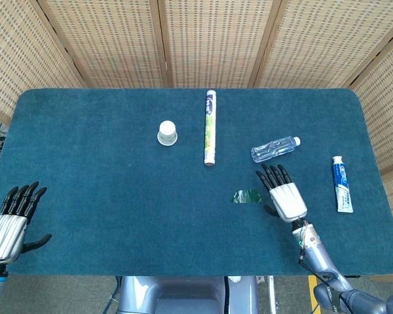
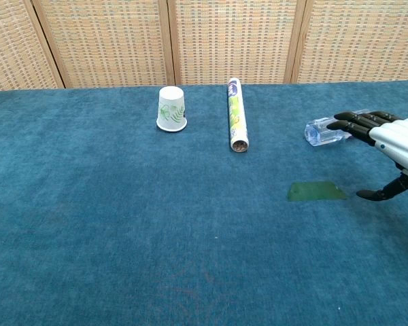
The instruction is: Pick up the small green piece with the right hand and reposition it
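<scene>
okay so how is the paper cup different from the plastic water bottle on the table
The paper cup stands upside down on its rim; the plastic water bottle lies on its side. The cup is white and opaque with a green print; the bottle is clear with a white cap. The cup sits well apart from both hands, while the bottle lies just beyond the fingertips of the right hand. Both rest untouched on the blue table.
</scene>
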`<state>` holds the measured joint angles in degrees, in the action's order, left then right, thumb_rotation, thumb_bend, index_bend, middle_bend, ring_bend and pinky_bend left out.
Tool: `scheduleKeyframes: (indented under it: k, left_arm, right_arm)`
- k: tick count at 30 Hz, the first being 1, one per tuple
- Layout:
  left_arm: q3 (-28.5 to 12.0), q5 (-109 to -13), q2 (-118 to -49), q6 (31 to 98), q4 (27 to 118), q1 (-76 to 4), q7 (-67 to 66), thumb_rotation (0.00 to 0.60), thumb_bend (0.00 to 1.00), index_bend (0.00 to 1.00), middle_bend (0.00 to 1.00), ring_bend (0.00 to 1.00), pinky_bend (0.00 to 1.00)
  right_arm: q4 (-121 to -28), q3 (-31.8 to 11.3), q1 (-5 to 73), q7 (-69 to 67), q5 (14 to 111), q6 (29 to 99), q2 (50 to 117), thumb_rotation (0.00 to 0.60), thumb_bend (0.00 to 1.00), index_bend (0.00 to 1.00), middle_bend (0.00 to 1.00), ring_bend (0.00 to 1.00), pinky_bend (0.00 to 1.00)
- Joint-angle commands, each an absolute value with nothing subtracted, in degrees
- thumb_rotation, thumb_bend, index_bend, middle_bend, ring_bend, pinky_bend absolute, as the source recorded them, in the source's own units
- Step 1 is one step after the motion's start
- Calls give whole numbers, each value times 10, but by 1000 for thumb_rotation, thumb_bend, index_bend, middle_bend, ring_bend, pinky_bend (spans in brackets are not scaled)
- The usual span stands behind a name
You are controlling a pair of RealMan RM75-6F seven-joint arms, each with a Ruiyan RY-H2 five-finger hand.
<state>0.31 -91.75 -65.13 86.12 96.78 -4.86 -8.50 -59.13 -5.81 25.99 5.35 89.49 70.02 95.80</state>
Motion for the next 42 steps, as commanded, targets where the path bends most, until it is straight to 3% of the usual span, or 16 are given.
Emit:
scheduleKeyframes:
  k: [1,42]
  left_arm:
    - [3,-918,-651,862,968,-48,-85,600,87,0,0,0,0]
    - [3,-906,-656,848,962,-54,-89,600,87,0,0,0,0]
  right_arm:
    - [-595,-59,264,60,890,693,961,600,238,0,0,0,0]
    - [-555,-63,317,80,839,615,999,600,230,0,0,0,0]
